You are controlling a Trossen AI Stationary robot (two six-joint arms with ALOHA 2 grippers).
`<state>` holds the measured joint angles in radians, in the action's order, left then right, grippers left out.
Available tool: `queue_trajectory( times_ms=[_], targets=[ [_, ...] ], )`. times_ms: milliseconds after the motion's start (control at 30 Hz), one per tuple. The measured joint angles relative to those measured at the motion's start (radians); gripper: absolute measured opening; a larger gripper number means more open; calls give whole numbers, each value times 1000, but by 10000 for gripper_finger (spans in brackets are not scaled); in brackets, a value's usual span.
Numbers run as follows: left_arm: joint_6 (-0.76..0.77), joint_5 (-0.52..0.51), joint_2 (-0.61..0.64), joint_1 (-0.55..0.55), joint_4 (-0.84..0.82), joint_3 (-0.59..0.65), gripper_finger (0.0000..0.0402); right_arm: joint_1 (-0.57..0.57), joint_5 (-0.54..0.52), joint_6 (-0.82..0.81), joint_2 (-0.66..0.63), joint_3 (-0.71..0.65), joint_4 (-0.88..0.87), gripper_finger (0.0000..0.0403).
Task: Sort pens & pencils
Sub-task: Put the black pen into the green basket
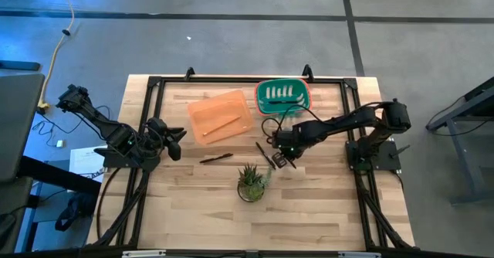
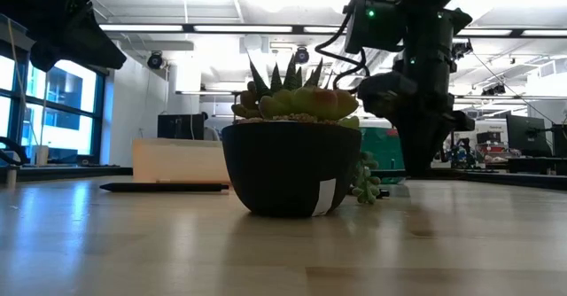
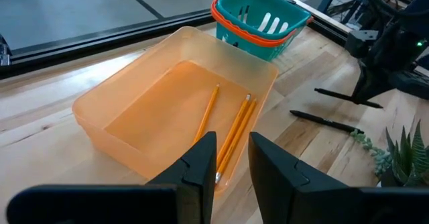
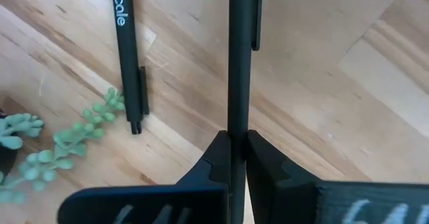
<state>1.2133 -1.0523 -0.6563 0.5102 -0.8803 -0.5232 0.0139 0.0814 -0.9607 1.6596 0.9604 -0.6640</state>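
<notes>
Two dark, matte jointed arms; black cables looped along links; green indicator light on right arm; black angular claw (image 4: 234, 158) fingers.

Bright ceiling strip lights (image 2: 266, 27) glare overhead; near tabletop (image 2: 266, 252) blurs.

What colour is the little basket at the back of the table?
The basket is teal green with an orange rim, seen best in the left wrist view.

Orange-tan pencils (image 3: 231, 133) lie in a translucent orange tray (image 3: 120, 90); black pens (image 4: 127, 63) on pale wood table (image 1: 324, 196); teal basket (image 1: 283, 96); green succulent (image 2: 297, 97), black pot (image 2: 275, 167).
</notes>
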Motion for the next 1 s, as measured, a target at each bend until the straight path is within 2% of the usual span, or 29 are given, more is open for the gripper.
queue_trajectory(
  times_ms=[200,567,1000],
  targets=[
    [0,0,0,0,2,0,76,0,21,0,-17,0,5,0],
    [2,-11,0,0,18,0,76,0,12,-19,-135,2,-13,0],
    [25,-57,0,0,19,0,76,-3,-41,6,-273,3,-15,0]
  ],
)
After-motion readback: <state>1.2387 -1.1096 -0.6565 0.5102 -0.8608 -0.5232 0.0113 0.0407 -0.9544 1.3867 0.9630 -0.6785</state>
